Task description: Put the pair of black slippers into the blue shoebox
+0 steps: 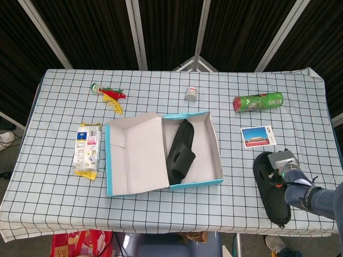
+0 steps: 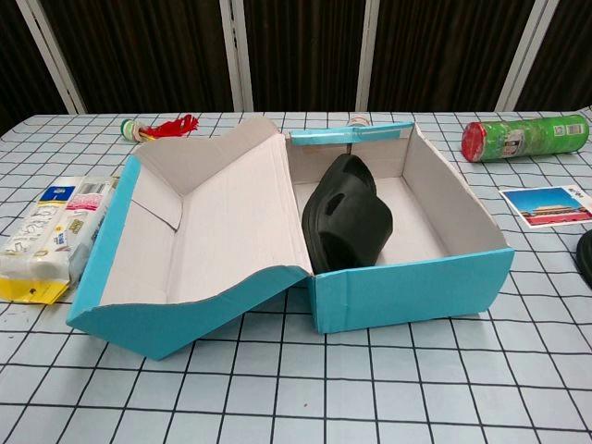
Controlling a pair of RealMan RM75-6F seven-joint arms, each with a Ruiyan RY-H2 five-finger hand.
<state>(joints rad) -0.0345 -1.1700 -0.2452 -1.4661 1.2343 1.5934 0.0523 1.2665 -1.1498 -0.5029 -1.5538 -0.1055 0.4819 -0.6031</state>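
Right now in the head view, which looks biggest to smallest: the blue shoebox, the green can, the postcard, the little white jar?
1. blue shoebox
2. green can
3. postcard, close to the can, so unsure
4. little white jar

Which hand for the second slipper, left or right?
Right. The right hand is already at the loose slipper, right of the shoebox, which holds the first slipper. The left hand shows in neither view.
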